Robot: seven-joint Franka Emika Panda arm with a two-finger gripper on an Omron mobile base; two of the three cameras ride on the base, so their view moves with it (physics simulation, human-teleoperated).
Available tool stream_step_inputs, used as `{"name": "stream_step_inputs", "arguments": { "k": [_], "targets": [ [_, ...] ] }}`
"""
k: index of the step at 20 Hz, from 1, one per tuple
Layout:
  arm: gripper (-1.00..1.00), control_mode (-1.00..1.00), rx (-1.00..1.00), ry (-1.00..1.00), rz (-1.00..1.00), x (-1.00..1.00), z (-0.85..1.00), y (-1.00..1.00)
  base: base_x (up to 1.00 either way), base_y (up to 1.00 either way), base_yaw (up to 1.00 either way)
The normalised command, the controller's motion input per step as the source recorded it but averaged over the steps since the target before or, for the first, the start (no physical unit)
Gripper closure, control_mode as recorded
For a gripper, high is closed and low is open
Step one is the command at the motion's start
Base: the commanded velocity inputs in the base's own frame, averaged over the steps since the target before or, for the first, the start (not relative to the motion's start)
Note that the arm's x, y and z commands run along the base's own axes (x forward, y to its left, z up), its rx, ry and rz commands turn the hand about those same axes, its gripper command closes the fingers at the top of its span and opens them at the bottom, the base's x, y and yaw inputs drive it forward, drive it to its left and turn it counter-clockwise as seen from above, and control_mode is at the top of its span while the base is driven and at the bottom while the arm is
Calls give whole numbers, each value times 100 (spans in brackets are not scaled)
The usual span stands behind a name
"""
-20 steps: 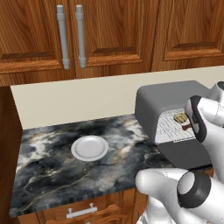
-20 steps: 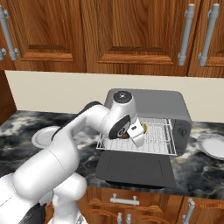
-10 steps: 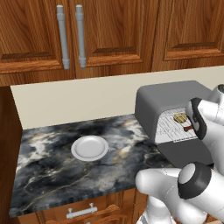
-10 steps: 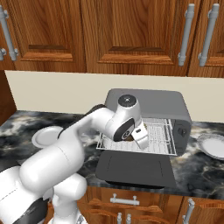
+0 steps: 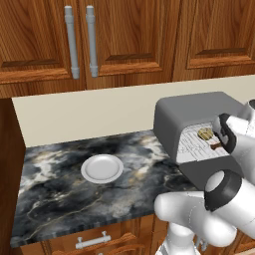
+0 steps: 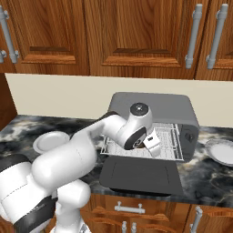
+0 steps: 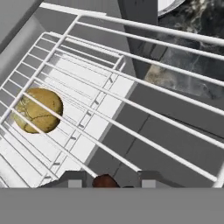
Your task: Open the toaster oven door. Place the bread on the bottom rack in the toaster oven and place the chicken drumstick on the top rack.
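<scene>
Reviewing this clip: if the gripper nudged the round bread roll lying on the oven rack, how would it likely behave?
The bread is round, so a sideways push could probably roll it, though the rack wires under it may check that. It is small with a cracked crust, so it is likely light and perhaps crumbly under pressure. It lies beneath the upper wires, which would likely hinder a nudge from above.

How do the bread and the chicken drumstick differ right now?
The bread is a round, yellowish-brown roll; the chicken drumstick is darker reddish-brown, mostly hidden. The bread lies free on the bottom rack, under the top rack; the drumstick sits between the fingers of the gripper. Both are at the opened toaster oven.
</scene>
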Motion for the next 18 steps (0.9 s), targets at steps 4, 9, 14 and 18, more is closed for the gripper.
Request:
{"name": "stream_step_inputs", "arguments": {
  "k": [4,9,14,18],
  "targets": [
    [100,-100,0,0,-6,21,-5,-13,0,0,0],
    [100,-100,0,0,-5,10,-19,-10,0,0,0],
    [100,-100,0,0,-2,-2,-30,-8,0,0,0],
    [100,-100,0,0,-1,0,-27,-7,0,0,0]
  ]
}}
